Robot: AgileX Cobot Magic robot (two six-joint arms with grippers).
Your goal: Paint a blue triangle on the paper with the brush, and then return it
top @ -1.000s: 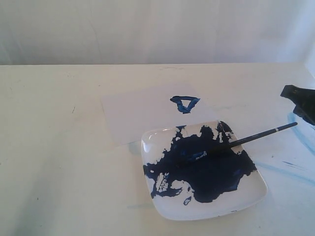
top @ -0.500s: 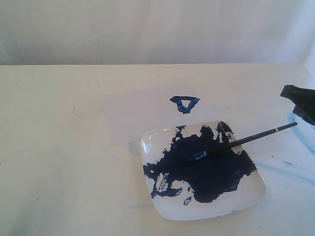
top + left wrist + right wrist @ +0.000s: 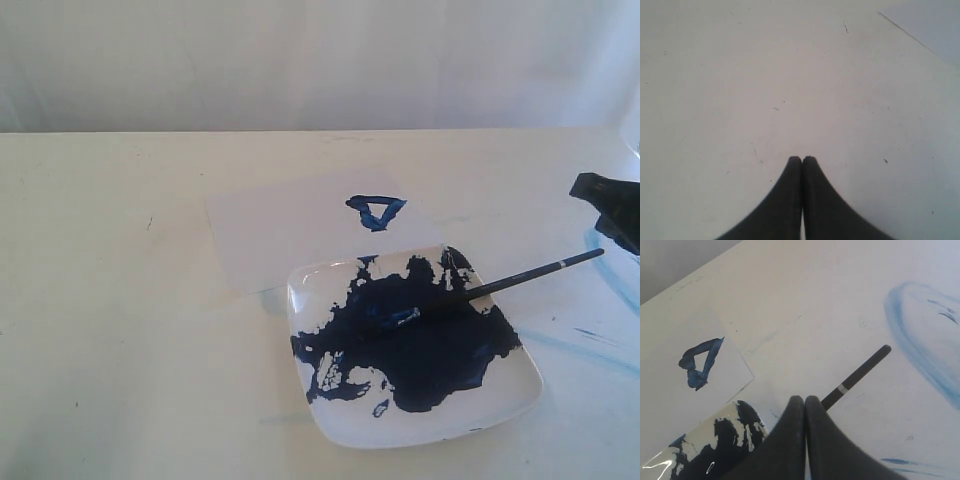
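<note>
Seen from outside, the brush [image 3: 500, 283] lies with its bristles in the dark-blue paint pool [image 3: 420, 345] on the white square plate [image 3: 318, 285], its handle jutting past the right rim. The blue triangle [image 3: 376, 211] sits on the paper [image 3: 280, 230] behind the plate. At the left wrist, the left gripper [image 3: 802, 159] is pinched together, empty, above the table [image 3: 740, 75]. At the right wrist, the right gripper [image 3: 805, 399] is likewise closed on nothing, and the brush handle lies just beyond it.

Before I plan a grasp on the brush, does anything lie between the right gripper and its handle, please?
Nothing visible does. The brush rests on the plate, its handle jutting toward the right gripper, with only table between.
</note>
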